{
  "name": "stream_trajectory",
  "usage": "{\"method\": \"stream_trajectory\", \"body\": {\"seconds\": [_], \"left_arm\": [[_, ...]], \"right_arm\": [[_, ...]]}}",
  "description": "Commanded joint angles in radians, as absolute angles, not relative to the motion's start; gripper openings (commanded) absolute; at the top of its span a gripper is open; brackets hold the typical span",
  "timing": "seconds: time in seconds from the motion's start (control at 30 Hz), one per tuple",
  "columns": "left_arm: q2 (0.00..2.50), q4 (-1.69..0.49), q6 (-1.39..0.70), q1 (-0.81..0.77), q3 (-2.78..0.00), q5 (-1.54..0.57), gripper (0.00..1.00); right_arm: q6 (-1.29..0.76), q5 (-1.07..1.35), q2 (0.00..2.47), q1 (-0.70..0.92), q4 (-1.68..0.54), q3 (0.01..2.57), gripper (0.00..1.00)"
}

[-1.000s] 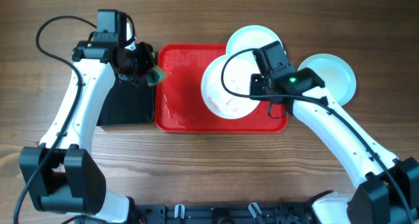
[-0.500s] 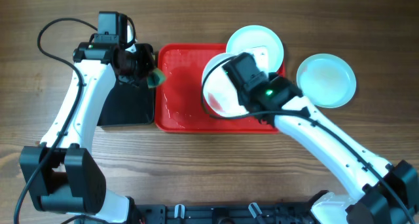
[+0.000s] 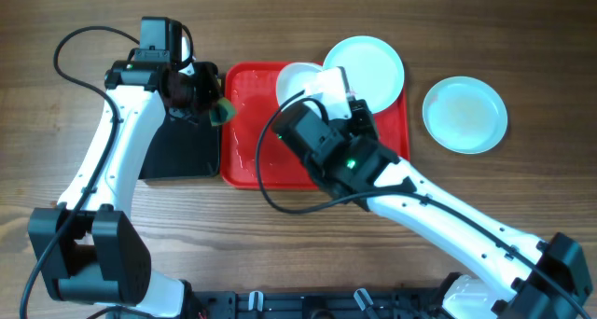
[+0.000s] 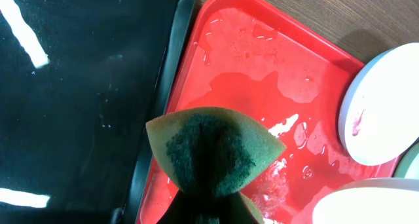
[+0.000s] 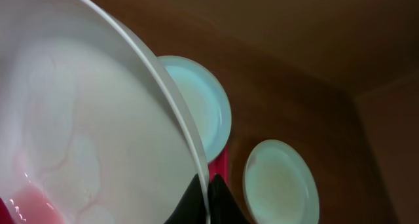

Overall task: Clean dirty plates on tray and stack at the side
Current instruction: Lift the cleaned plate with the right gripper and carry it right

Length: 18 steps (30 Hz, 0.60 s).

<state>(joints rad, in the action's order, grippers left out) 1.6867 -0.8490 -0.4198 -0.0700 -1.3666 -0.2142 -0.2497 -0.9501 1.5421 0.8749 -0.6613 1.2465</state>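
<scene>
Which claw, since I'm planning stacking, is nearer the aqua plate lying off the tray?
Right. The right claw, gripping the white plate over the red tray, is left of the aqua plate; the left claw, holding a sponge, hangs at the tray's left edge.

No text, label, brand, number or sign is being shown legibly in any of the three views.
</scene>
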Motion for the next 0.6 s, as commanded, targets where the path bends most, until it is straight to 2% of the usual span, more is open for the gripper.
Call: {"method": "stream_trajectory", "body": {"seconds": [0.0,0.23,0.57], "left_arm": [[1.683,-0.846,-0.400,-0.070,-1.359,-0.212,0.04],[1.683,-0.846,-0.400,-0.070,-1.359,-0.212,0.04],[1.683,-0.846,-0.400,-0.070,-1.359,-0.212,0.04]], "right_arm": [[-0.096,-1.109,1.515,0.902,-0.573,1.275,0.04],[0.090,-1.281,1.515,0.947,-0.375,1.275,0.04],[0.237,-1.291,1.515,0.957,-0.256,1.275,0.05]]}}
